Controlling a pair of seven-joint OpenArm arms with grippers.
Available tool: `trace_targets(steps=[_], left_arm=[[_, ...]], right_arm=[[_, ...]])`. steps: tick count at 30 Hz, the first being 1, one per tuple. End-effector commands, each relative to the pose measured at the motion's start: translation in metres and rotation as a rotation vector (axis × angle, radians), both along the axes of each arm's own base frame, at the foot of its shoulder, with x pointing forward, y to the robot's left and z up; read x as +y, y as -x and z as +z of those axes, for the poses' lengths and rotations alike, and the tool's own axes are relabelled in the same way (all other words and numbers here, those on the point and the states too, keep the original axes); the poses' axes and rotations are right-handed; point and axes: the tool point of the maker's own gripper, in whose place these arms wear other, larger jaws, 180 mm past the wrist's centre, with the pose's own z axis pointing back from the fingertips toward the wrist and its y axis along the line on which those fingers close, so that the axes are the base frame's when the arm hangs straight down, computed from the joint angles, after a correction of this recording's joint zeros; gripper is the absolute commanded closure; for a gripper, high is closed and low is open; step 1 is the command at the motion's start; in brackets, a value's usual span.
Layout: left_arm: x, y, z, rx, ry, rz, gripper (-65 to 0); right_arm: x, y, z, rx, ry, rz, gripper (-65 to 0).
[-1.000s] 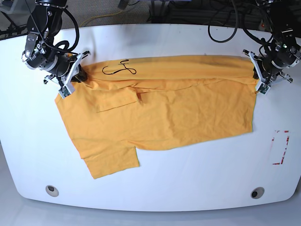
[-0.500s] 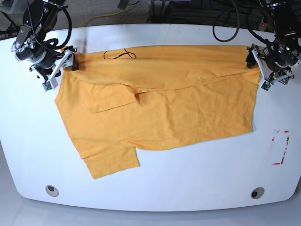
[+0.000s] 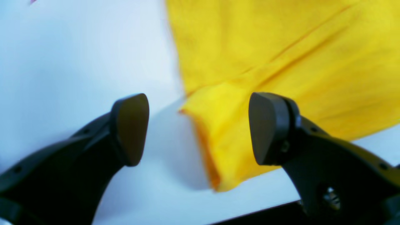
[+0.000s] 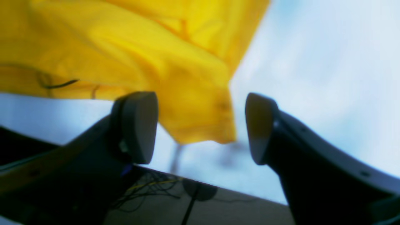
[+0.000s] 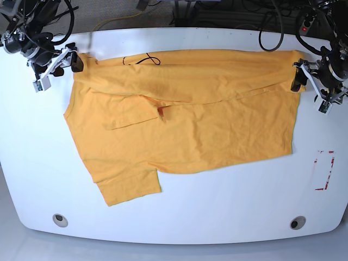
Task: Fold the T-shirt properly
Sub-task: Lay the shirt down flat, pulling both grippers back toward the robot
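T-shirt [image 5: 185,125] flat on worktop [image 5: 217,217], long axis between arms. Left gripper [image 3: 197,131] and right gripper [image 4: 200,128] released, fingers spread, straddling shirt's far corners, equally near.

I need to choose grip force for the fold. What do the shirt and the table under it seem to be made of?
The T-shirt looks like soft, matte knit fabric, probably cotton: it lies limp with fine wrinkles and creased folds. The table seems a hard, smooth white board, perhaps laminate or painted: it shows a faint sheen and no texture. The right gripper and left gripper both stand open beside shirt corners.
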Motion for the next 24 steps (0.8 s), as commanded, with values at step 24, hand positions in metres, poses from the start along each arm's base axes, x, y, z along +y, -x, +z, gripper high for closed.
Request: trace_targets(steps=[24], left_arm=[[0.017,0.06,-0.098,0.318,-0.12,-0.043,-45.7]], right_arm=[[-0.028,0.009,-0.042,0.126,-0.043,-0.114,-27.1]])
